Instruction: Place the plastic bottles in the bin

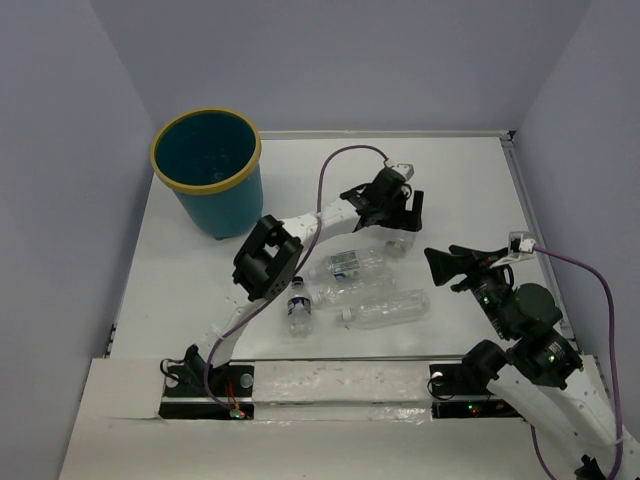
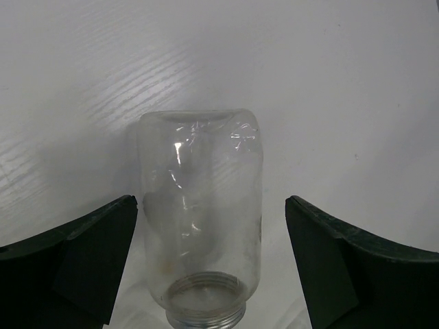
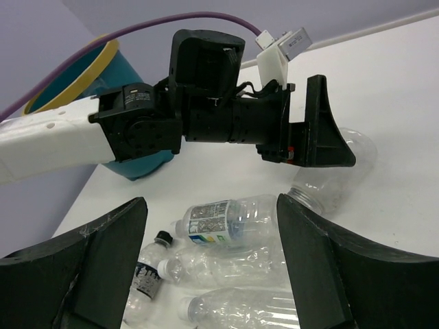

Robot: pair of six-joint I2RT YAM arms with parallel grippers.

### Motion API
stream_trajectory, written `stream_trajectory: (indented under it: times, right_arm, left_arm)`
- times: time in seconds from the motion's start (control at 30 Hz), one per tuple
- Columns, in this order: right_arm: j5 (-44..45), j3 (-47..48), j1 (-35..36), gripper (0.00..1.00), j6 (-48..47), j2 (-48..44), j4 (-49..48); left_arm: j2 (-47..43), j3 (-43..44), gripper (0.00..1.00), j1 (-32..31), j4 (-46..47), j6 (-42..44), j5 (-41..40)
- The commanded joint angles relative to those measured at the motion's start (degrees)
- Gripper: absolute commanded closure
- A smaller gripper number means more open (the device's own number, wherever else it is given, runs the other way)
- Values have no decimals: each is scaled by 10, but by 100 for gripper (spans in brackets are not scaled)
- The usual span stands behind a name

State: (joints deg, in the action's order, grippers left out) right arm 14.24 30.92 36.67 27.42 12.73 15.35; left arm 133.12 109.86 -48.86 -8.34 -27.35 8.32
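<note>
Several clear plastic bottles (image 1: 385, 308) lie on the white worktop (image 1: 180, 280); none shows inside the round teal yellow-rimmed bin (image 1: 225, 205). Left tool (image 2: 209, 226) gapes open astride a capless clear bottle (image 2: 199, 171); right tool (image 3: 211, 205) hangs open, empty.

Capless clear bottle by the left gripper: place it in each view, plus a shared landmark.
Top external: capless bottle right of centre, under the left gripper.
Left wrist: bottle at centre, between the open fingers.
Right wrist: bottle right of centre, below that gripper.
Shared landmark: the left gripper.
</note>
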Motion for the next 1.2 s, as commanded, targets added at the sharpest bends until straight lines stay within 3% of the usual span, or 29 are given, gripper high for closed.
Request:
stream_trajectory:
  times: [0.0, 0.2, 0.53, 0.57, 0.63, 0.73, 1.0, 1.17]
  right_arm:
    - [-7, 7, -2, 18, -9, -9, -31]
    - [-18, 10, -2, 15, -8, -10, -33]
    - [-59, 19, -2, 6, -25, -17, -53]
    - [-62, 19, -2, 6, -25, -17, -56]
    - [-65, 15, -2, 6, -24, -17, -60]
    - [-72, 15, -2, 6, -25, -17, -61]
    - [-154, 29, -2, 9, -54, -1, -55]
    - [-236, 27, -2, 10, -41, 54, -59]
  left_arm:
    - [-1, 12, 1, -8, -18, 23, 13]
    - [23, 32, 8, -7, -44, 29, -22]
    - [72, 78, 10, -9, -79, 37, -49]
    - [73, 78, 14, -9, -78, 37, -52]
    - [69, 75, 32, -8, -67, 35, -57]
    - [49, 72, 45, -7, -38, 33, -57]
    - [-98, 89, 50, 22, 18, 35, -66]
    - [-272, -8, 50, 62, 46, 42, -115]
